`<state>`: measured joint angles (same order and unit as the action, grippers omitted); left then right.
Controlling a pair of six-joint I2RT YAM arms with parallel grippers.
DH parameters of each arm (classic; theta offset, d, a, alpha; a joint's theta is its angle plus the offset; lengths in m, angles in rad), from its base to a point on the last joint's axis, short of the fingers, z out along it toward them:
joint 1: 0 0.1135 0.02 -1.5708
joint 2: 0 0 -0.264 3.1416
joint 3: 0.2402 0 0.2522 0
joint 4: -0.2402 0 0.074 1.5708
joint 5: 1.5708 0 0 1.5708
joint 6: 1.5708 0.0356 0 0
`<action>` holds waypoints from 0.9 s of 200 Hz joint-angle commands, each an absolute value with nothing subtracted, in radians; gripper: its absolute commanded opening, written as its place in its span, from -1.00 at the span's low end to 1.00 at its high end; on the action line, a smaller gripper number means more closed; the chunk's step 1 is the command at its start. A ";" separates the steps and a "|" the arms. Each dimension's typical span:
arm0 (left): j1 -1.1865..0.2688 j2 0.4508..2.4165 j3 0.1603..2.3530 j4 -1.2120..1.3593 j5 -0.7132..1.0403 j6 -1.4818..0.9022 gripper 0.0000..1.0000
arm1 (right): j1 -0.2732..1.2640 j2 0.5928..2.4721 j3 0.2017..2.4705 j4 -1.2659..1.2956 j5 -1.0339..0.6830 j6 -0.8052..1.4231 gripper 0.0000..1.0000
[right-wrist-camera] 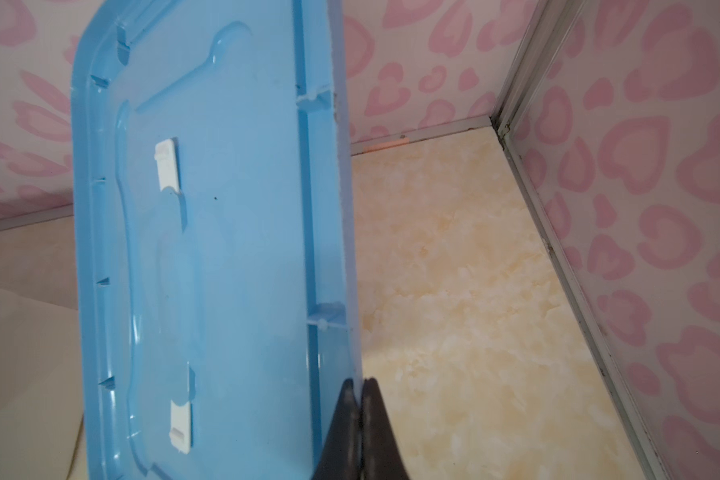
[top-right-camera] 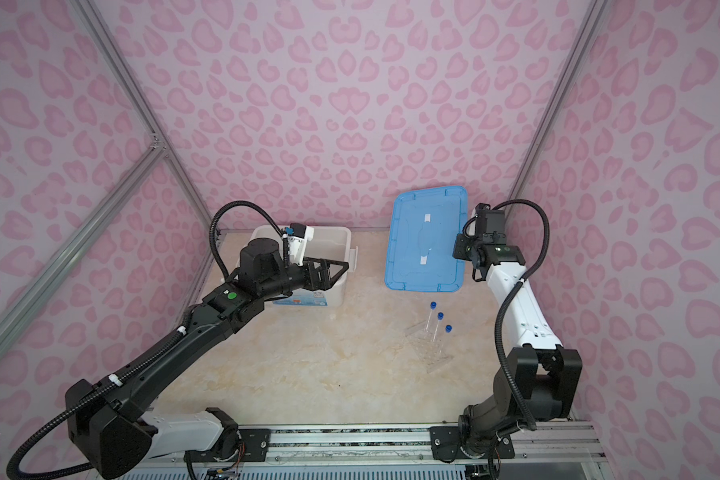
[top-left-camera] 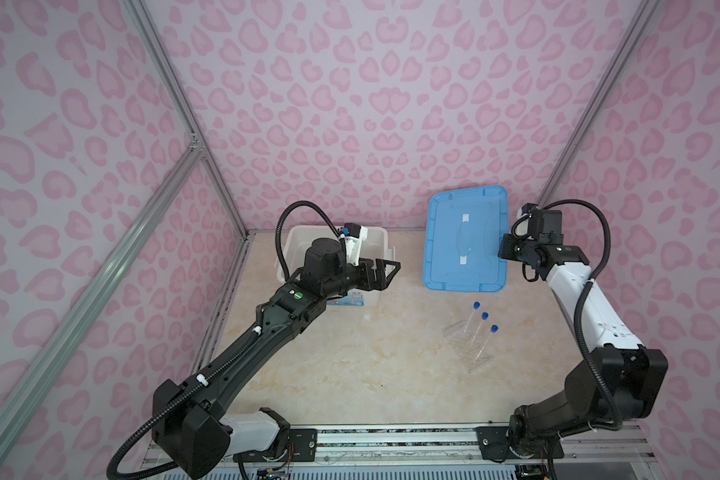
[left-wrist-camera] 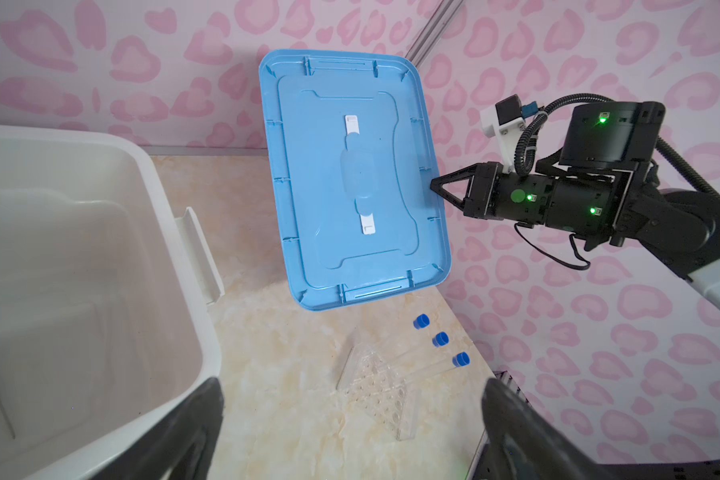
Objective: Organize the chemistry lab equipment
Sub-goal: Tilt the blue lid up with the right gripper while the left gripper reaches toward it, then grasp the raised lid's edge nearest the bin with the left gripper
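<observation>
Three clear test tubes with blue caps lean in a clear tube rack on the table's right half. My right gripper is shut on the right edge of the flat blue lid and holds it tilted above the table, behind the rack. My left gripper stands open with nothing between its fingers, over the front right corner of the white bin, left of the lid.
The large white plastic bin stands open at the back left, partly hidden by my left arm. Pink patterned walls with metal rails close the table at the back and both sides.
</observation>
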<state>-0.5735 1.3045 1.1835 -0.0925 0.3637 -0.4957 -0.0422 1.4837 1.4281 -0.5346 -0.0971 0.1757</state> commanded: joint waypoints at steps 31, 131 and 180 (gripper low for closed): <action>-0.565 1.341 1.200 0.151 0.425 -0.540 0.95 | -0.040 1.297 1.384 -0.416 -0.290 0.257 -1.00; -0.594 1.473 1.323 0.196 0.507 -0.551 0.97 | -0.034 1.122 1.217 -0.220 -0.557 0.420 -1.00; -0.594 1.467 1.364 0.082 0.474 -0.520 0.54 | 0.013 1.147 1.175 -0.165 -0.542 0.430 -1.00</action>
